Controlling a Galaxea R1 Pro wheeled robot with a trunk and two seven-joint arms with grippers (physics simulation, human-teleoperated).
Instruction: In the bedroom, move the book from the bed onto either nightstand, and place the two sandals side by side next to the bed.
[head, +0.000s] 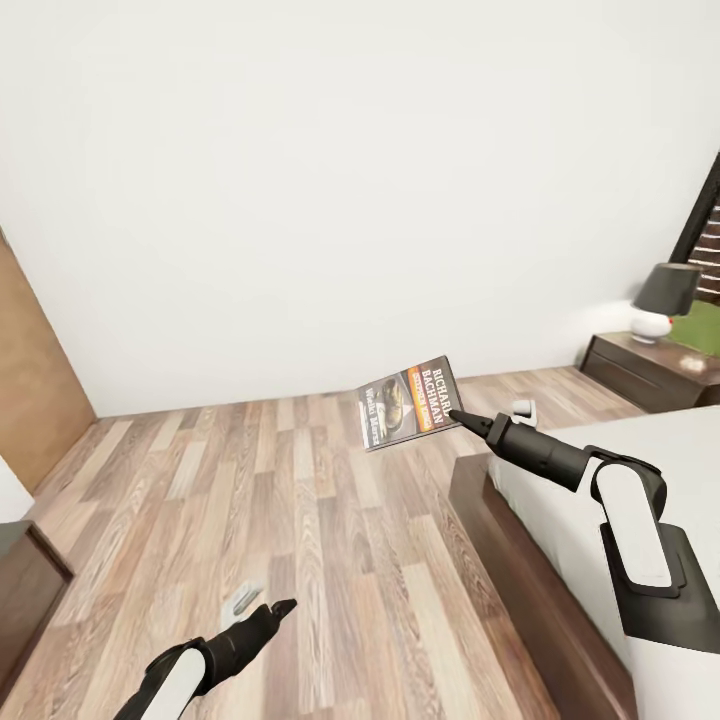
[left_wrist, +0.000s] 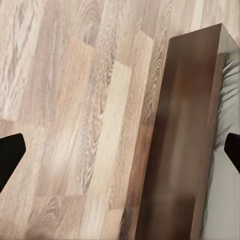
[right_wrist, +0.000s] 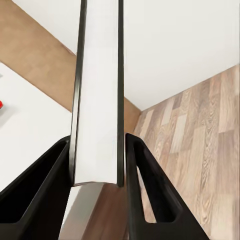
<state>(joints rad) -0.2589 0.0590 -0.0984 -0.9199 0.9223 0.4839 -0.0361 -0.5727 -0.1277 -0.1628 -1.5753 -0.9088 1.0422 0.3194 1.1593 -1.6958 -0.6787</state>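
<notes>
The book hangs in the air above the wood floor, just past the bed's foot corner, cover facing me and tilted. My right gripper is shut on its right edge; in the right wrist view the book stands edge-on between the two black fingers. The bed, with a dark brown frame and pale mattress, fills the lower right. The nightstand stands at the far right by the wall. My left gripper hovers low over the floor, open, holding nothing; its fingers are wide apart beside the bed frame. The sandals are out of view.
A lamp with a dark shade sits on the nightstand. A small white part of my right gripper shows by the bed corner. A brown door is at the left, a dark cabinet at the lower left, and a small grey part of my left gripper above the floor.
</notes>
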